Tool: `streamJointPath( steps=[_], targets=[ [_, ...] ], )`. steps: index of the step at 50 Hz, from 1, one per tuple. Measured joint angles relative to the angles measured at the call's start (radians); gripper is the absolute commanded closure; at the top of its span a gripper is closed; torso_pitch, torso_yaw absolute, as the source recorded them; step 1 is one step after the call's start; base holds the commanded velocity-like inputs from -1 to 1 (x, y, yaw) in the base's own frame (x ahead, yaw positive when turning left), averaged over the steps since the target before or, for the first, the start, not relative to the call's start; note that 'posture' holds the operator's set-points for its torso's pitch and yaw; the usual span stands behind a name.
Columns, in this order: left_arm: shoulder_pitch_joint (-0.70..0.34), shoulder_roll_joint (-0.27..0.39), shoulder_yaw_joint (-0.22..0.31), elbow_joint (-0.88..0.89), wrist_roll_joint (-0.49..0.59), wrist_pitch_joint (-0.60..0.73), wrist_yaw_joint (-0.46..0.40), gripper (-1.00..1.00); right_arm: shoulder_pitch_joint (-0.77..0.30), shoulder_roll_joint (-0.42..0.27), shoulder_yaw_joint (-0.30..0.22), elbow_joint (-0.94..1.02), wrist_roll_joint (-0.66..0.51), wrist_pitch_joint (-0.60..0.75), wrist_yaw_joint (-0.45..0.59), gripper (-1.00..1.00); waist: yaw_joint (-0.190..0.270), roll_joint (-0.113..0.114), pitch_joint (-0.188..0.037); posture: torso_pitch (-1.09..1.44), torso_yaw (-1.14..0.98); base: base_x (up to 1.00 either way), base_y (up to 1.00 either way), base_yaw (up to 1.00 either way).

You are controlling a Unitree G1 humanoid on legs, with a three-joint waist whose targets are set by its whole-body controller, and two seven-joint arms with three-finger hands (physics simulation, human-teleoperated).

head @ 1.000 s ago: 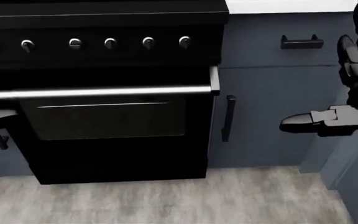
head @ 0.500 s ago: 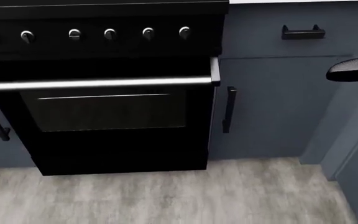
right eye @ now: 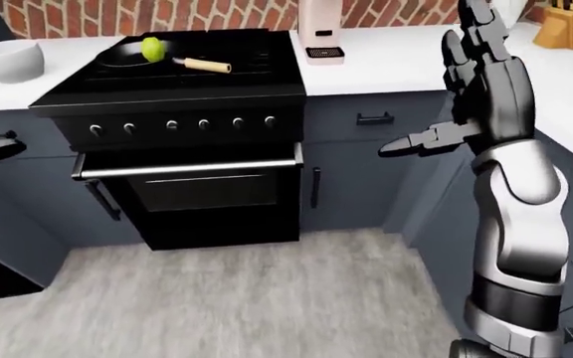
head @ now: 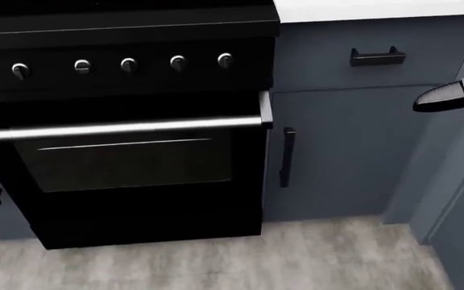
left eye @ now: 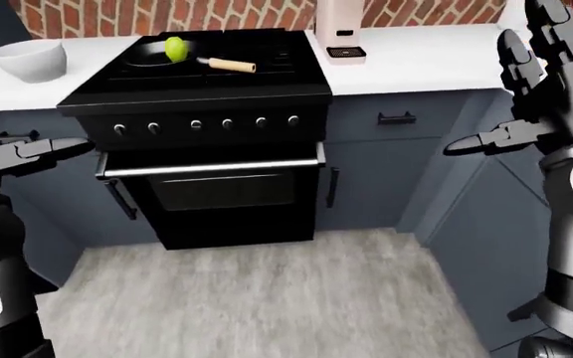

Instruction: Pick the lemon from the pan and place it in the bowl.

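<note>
The yellow-green lemon lies in a black pan with a wooden handle, on the black stove top in the upper left of the left-eye view. A white bowl stands on the white counter to the left of the stove. My right hand is raised at the right, fingers spread open and empty, far from the pan. My left hand hovers open at the left edge, below the counter with the bowl. The head view shows the stove front and my right thumb.
The black stove has a row of knobs and a steel oven door handle. A pink appliance stands on the counter to the right of the stove. Grey cabinets flank the stove. Grey wood floor lies below.
The things in the head view shifted up, then back down and left, so the camera moved. My right hand's fingers have left that view; only the thumb shows. The left fingertip at its left edge is gone.
</note>
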Motion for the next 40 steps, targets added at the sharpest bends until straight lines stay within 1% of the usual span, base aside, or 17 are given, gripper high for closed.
streamJointPath(
  steps=[2, 4, 7, 9, 13, 16, 17, 18, 21, 26, 28, 31, 33, 35, 38, 39, 40],
  targets=[
    [-0.007, 0.009, 0.003, -0.006, -0.002, -0.007, -0.002, -1.0, -0.008, -0.005, -0.007, -0.01, 0.0, -0.004, 0.002, -1.0, 0.001, -0.034, -0.004, 0.0, 0.0, 0.09, 0.02, 0.0],
    [-0.005, 0.002, -0.001, -0.009, -0.004, -0.014, -0.003, -1.0, -0.007, -0.011, -0.02, -0.012, -0.002, -0.01, 0.003, -1.0, -0.014, -0.019, 0.0, 0.0, 0.0, 0.1, 0.03, 0.0],
    [0.0, 0.003, -0.015, 0.004, -0.007, -0.004, -0.007, -1.0, 0.003, -0.009, -0.029, 0.003, -0.006, -0.004, 0.001, -1.0, -0.024, -0.024, 0.0, 0.0, 0.0, 0.09, 0.04, 0.0],
    [-0.001, 0.009, -0.011, 0.009, -0.008, 0.005, -0.006, -1.0, -0.001, -0.01, -0.025, 0.005, -0.008, 0.001, 0.003, -1.0, -0.021, -0.017, 0.0, 0.0, 0.0, 0.09, 0.08, 0.0],
    [-0.004, 0.017, 0.002, 0.008, -0.007, 0.003, 0.001, -1.0, -0.007, -0.013, -0.021, -0.011, -0.005, 0.001, 0.011, -1.0, -0.019, 0.023, 0.008, 0.0, 0.0, 0.1, 0.09, 0.0],
    [0.002, 0.018, 0.009, 0.0, -0.011, 0.0, 0.002, -1.0, -0.012, -0.016, -0.021, -0.015, -0.005, 0.002, 0.014, -1.0, -0.023, 0.081, -0.001, 0.0, 0.0, 0.09, 0.11, 0.0],
    [0.004, 0.021, 0.015, 0.003, -0.014, 0.0, 0.003, -1.0, -0.013, -0.01, -0.019, -0.02, -0.004, 0.002, 0.015, -1.0, -0.018, 0.075, -0.005, 0.0, 0.0, 0.09, 0.2, 0.0],
    [0.007, 0.02, 0.021, 0.008, -0.015, 0.001, 0.006, -1.0, -0.01, -0.005, -0.012, -0.022, -0.003, 0.002, 0.017, -1.0, -0.01, 0.061, -0.001, 0.0, 0.0, 0.1, 0.22, 0.0],
    [0.02, 0.019, 0.031, 0.022, -0.02, 0.011, 0.015, -1.0, -0.004, -0.003, 0.005, -0.02, 0.0, 0.014, 0.026, -1.0, -0.004, 0.042, 0.006, 0.0, 0.0, 0.1, 0.22, 0.0],
    [0.008, 0.032, 0.031, 0.007, -0.028, 0.018, 0.019, -1.0, -0.017, -0.014, -0.01, -0.028, 0.0, 0.025, 0.026, -1.0, -0.008, -0.035, 0.005, 0.0, 0.0, 0.06, 0.24, 0.0],
    [0.009, 0.024, 0.023, -0.001, -0.031, 0.013, 0.018, -1.0, -0.019, -0.02, -0.022, -0.031, -0.001, 0.019, 0.024, -1.0, -0.024, -0.023, 0.004, 0.0, 0.0, 0.05, 0.26, 0.0],
    [0.012, 0.021, 0.005, 0.012, -0.037, 0.022, 0.013, -1.0, -0.008, -0.018, -0.028, -0.02, -0.004, 0.022, 0.021, -1.0, -0.029, -0.034, -0.01, 0.0, 0.0, 0.05, 0.26, 0.0],
    [0.011, 0.023, 0.009, 0.019, -0.038, 0.025, 0.014, -1.0, -0.013, -0.02, -0.024, -0.018, -0.006, 0.026, 0.022, -1.0, -0.025, -0.025, -0.012, 0.0, 0.0, 0.05, 0.27, 0.0],
    [0.011, 0.025, 0.017, 0.015, -0.039, 0.021, 0.017, -1.0, -0.02, -0.023, -0.022, -0.022, -0.006, 0.023, 0.024, -1.0, -0.023, -0.002, -0.005, 0.0, 0.0, 0.05, 0.27, 0.0],
    [0.01, 0.029, 0.022, 0.014, -0.039, 0.011, 0.019, -1.0, -0.023, -0.026, -0.025, -0.02, -0.005, 0.018, 0.026, -1.0, -0.027, 0.047, 0.001, 0.0, 0.0, 0.04, 0.27, 0.0],
    [0.01, 0.031, 0.023, 0.015, -0.039, 0.011, 0.019, -1.0, -0.024, -0.026, -0.024, -0.018, -0.006, 0.018, 0.027, -1.0, -0.027, 0.071, -0.003, 0.0, 0.0, 0.05, 0.26, 0.0],
    [0.009, 0.036, 0.026, 0.019, -0.039, 0.01, 0.019, -1.0, -0.025, -0.021, -0.02, -0.019, -0.006, 0.017, 0.027, -1.0, -0.022, 0.08, -0.01, 0.0, 0.0, 0.05, 0.26, 0.0]
  ],
)
